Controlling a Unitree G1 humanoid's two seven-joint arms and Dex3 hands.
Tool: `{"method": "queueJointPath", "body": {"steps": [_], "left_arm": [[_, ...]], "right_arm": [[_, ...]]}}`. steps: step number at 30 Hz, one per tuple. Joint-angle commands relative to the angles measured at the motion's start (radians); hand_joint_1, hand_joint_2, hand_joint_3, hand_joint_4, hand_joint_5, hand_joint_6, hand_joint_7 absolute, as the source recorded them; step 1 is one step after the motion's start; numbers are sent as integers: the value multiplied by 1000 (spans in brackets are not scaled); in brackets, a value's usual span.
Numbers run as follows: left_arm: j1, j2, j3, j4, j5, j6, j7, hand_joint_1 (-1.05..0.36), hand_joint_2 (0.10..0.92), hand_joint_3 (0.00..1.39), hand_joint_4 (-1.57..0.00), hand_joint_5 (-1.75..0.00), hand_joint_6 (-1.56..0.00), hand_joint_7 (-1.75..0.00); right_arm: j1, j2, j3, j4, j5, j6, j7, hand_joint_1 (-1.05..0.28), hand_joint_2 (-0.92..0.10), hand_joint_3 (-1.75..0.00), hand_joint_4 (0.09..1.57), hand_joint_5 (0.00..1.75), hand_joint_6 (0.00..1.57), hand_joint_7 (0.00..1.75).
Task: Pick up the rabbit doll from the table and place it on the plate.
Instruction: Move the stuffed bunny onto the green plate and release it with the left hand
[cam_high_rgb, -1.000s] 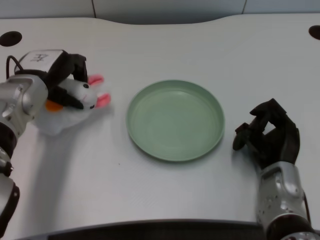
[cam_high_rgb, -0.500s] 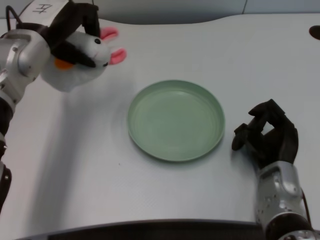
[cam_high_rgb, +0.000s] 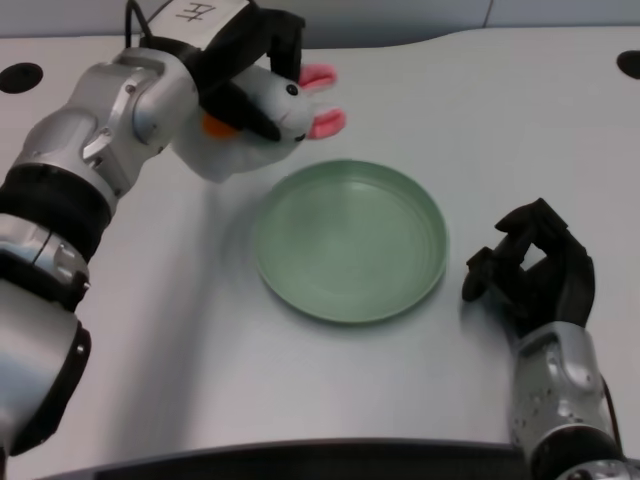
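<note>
The rabbit doll (cam_high_rgb: 262, 120) is gripped by the left hand (cam_high_rgb: 243, 62), black fingers (cam_high_rgb: 285, 40) wrapped over its white head & body, and is held clear of the white table (cam_high_rgb: 150, 330). Pink ears are pointed to the picture's right, just beyond the far-left rim of the green plate (cam_high_rgb: 350, 240). The right hand (cam_high_rgb: 535, 270) is seen w/ fingers curled, beside the plate's right edge.

White rabbit doll (cam_high_rgb: 262, 125) (pink ears) held beyond the green plate (cam_high_rgb: 350, 240).
</note>
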Motion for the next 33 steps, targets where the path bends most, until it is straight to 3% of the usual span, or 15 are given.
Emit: {"method": "queueJointPath", "body": {"steps": [1,3,5,7,10,15,17,21,23,27,29,33], "left_arm": [[-32,-47,-27,27,16,-19,23,-111,819,8,-943,-1608,-888,-1374],[-47,-88,-49,52,25,-29,29,-106,832,7,-981,-1540,-937,-1269],[-57,-107,-60,74,31,-37,35,-96,836,5,-985,-1552,-945,-1283],[-66,-130,-70,99,33,-41,35,-90,840,7,-950,-1678,-901,-1423],[-71,-167,-77,122,30,-34,30,-92,848,9,-934,-1736,-864,-1515],[-72,-202,-97,147,41,-42,49,-104,848,5,-935,-1738,-856,-1510],[-73,-220,-102,159,39,-35,49,-123,858,6,-921,-1725,-856,-1442],[-76,-248,-121,184,51,-29,51,-88,832,2,-898,-1739,-828,-1491],[-75,-256,-125,195,50,-32,56,-83,823,3,-940,-1604,-892,-1351],[-69,-266,-137,221,55,-29,72,-111,827,4,-957,-1579,-915,-1295],[-67,-273,-138,235,51,-19,76,-102,825,2,-936,-1627,-887,-1338],[-58,-280,-150,257,58,-16,88,-104,851,8,-899,-1716,-838,-1447]], "right_arm": [[4,11,3,-11,-4,4,-9,-1048,-244,-1580,1565,1455,1099,1746],[7,15,5,-14,-4,1,-9,-1048,-245,-1592,1558,1466,1101,1746],[8,14,6,-14,-5,-2,-5,-1048,-248,-1601,1534,1497,1097,1746],[8,13,3,-8,-2,-9,6,-1048,-236,-1584,1520,1506,1089,1744],[10,15,2,-9,-1,-4,-2,-1048,-246,-1546,1490,1533,1092,1743],[17,20,3,-16,-5,-11,-9,-1048,-281,-1537,1510,1510,1094,1732],[20,22,5,-21,-6,-12,-7,-1048,-275,-1525,1558,1450,1115,1703],[34,30,16,-51,-14,-9,-19,-1048,-279,-1537,1570,1442,1110,1712],[38,32,19,-64,-16,-4,-22,-1048,-274,-1569,1571,1461,1093,1739],[43,38,16,-86,-10,15,-24,-1048,-237,-1605,1548,1499,1099,1746],[46,38,20,-89,-17,13,-27,-1048,-232,-1614,1541,1513,1098,1746],[46,40,13,-88,-11,10,-23,-1048,-234,-1588,1565,1487,1092,1746]]}}
